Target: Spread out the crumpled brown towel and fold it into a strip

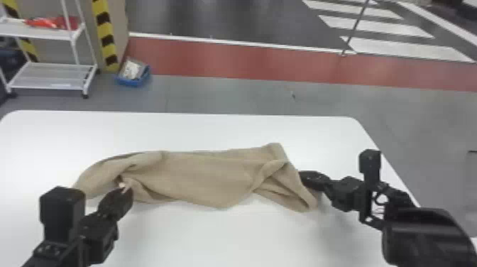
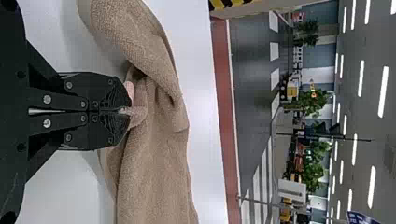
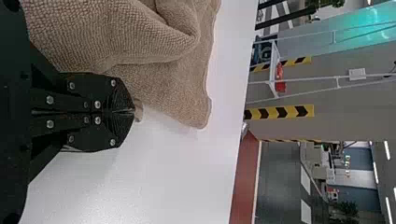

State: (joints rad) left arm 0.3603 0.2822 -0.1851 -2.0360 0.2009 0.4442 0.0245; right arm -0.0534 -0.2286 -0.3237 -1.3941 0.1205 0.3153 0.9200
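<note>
- Left gripper (image 2: pixel 123 110), black and flat-fingered: its fingers are closing on a small pinch of cloth, with a short tuft projecting past the tips.
- Right gripper (image 3: pixel 133 112), of the same form: its fingers are likewise pressing together on the cloth's edge, a small nub showing beyond them.
- Brown terry-cloth towel (image 1: pixel 213 177), rumpled and elongated: it is lying across the white round-cornered table (image 1: pixel 230 234), mostly between the two grippers. Its rounded left end is curling outward past the left gripper; beside the right gripper, a flap is crossing diagonally over the layer beneath. One corner is resting forward of the right gripper's tips, another just on their robot side.
- White metal rack (image 1: pixel 49 76): it is standing on the floor, well beyond the left gripper.
- Step in hand (judged): the robot is spreading the towel, holding it at two separate places; the strip fold is still awaiting a flat cloth.
- Next move (judged): it is calling for the grippers to be lifting slightly and drawing apart, keeping both pinches, so that the folds are opening before the cloth is being laid down. The right pinch, being small, is risking a slip under a hard pull.
</note>
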